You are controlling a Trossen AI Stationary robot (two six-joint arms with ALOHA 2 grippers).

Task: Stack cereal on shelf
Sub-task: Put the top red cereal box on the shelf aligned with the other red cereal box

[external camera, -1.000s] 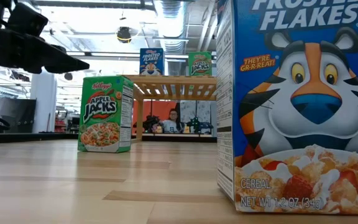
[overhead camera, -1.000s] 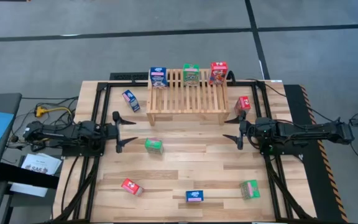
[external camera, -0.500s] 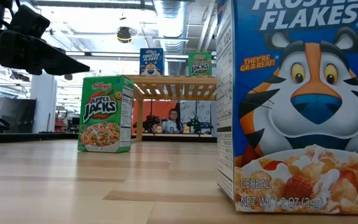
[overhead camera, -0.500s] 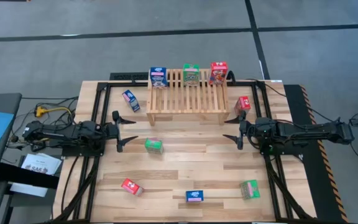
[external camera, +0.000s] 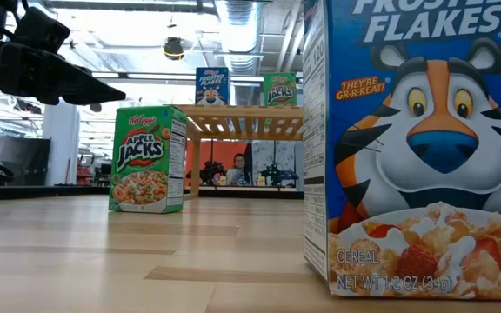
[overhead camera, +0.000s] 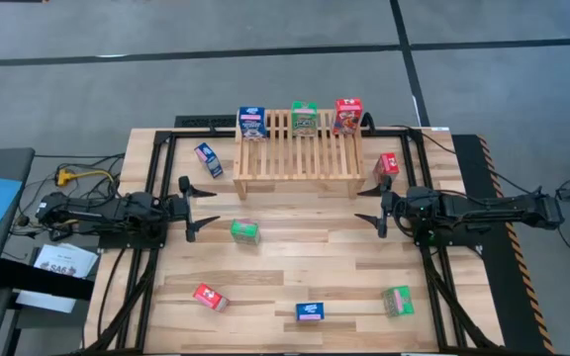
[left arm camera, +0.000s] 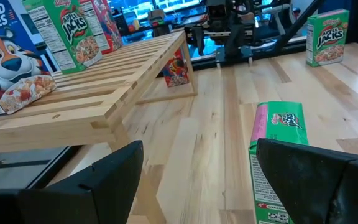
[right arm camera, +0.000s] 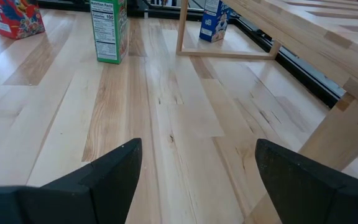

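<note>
Both grippers hang open and hold nothing: the left gripper [overhead camera: 198, 209] at the table's [overhead camera: 295, 272] left side, the right gripper [overhead camera: 372, 208] opposite. Between them and farther back stands the shelf [overhead camera: 298, 153], with a blue [overhead camera: 252, 123], green [overhead camera: 304, 119] and red box [overhead camera: 347, 115] along its rear. A green cereal box [overhead camera: 244, 231] lies just beside the left gripper, a red one [overhead camera: 388, 164] behind the right gripper.

Low view crops the blue box [external camera: 416, 148] top and right. The green box [left arm camera: 277, 163] by the left jaws runs off frame, so can't see its base.
</note>
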